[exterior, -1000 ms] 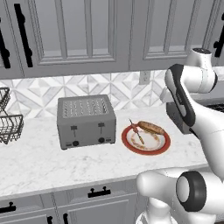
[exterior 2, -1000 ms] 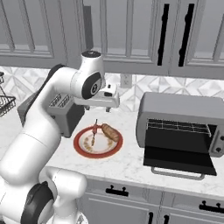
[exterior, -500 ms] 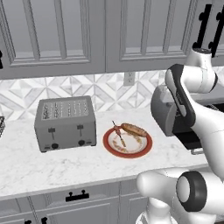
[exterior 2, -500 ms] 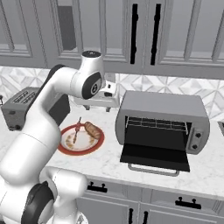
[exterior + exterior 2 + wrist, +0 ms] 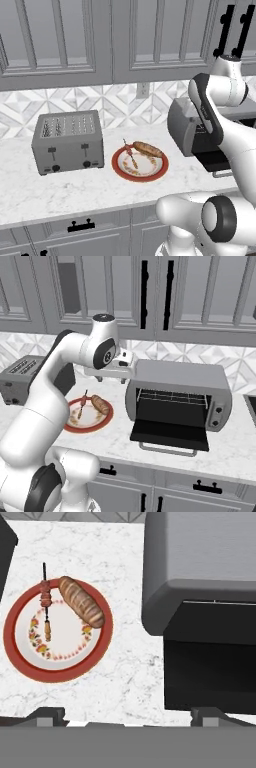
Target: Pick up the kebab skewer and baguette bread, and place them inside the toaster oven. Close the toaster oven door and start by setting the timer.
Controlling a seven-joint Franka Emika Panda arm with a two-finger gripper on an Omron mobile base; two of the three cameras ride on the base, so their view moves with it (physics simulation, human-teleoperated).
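You've got the kebab skewer (image 5: 46, 602) lying flat on the left half of the red-rimmed plate (image 5: 20, 657): thin stick, a few brown-orange chunks, dark tip poking past the rim. The baguette bread (image 5: 81, 601) lies just beside it, golden-brown, angled diagonally across the plate's far edge. The toaster oven (image 5: 181, 393) sits near the plate on the counter, grey and rounded, wire rack visible inside. The toaster oven door (image 5: 170, 435) is folded down flat, silver bar handle at the front edge.
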